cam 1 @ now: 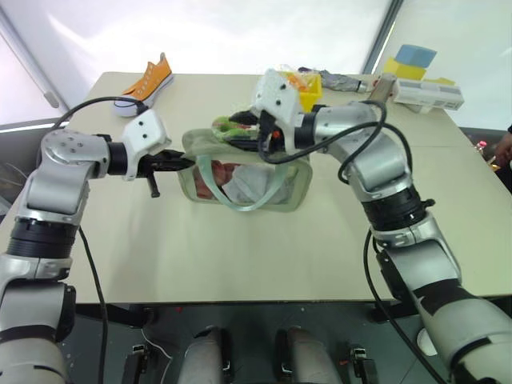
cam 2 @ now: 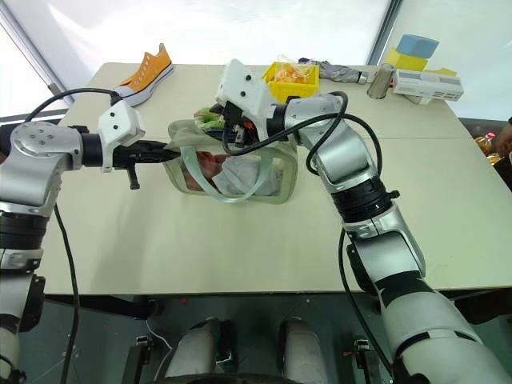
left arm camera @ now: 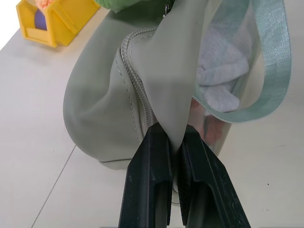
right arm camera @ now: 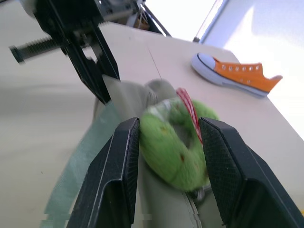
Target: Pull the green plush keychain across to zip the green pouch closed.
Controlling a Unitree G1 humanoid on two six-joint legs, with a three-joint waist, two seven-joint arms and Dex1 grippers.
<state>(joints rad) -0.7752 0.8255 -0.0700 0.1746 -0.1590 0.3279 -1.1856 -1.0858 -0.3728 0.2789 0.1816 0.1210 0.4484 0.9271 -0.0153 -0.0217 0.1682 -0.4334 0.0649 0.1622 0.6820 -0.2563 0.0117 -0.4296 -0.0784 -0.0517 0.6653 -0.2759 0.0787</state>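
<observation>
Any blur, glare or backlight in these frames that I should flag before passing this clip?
Right wrist view: the keychain between the right gripper fingers is smeared, as is the pouch; the shoe is crisper. Left wrist view: sharp on the left gripper pinching pouch fabric. Eye views: bright white backdrop behind the table, even light, soft shadows.
</observation>
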